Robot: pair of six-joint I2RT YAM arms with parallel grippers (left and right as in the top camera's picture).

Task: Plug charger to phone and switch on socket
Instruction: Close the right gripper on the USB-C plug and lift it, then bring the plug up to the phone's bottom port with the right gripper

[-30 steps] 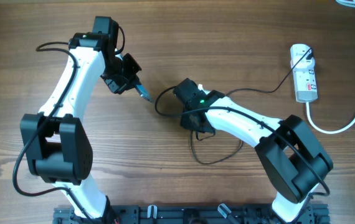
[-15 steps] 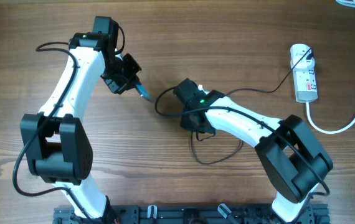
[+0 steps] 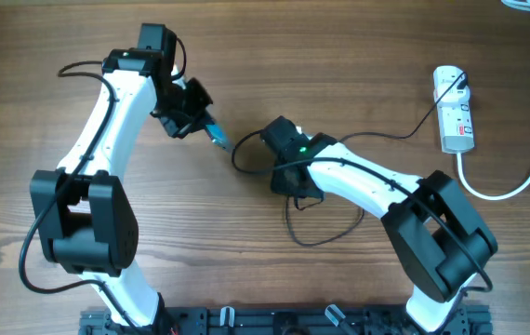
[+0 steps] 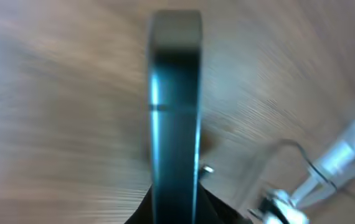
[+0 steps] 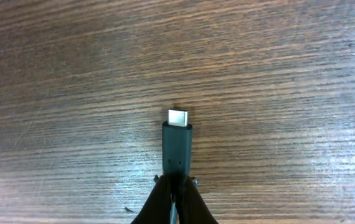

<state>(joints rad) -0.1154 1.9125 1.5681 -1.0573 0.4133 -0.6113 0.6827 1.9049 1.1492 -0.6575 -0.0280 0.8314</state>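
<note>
Phone sits in the left gripper, toward the bench's left edge from the charger the right gripper pinches.

Bright, even light; one view blurred.
The overhead view is rendered sharp, with soft shadows on the table. The left wrist view is smeared, but the phone stays fairly sharp. Pale sheen is seen at the right wrist view's right edge.

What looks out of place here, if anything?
Nothing looks broken or spilled. Only oddity: the phone is held edge-on in the left claw rather than lying flat on the table.
</note>
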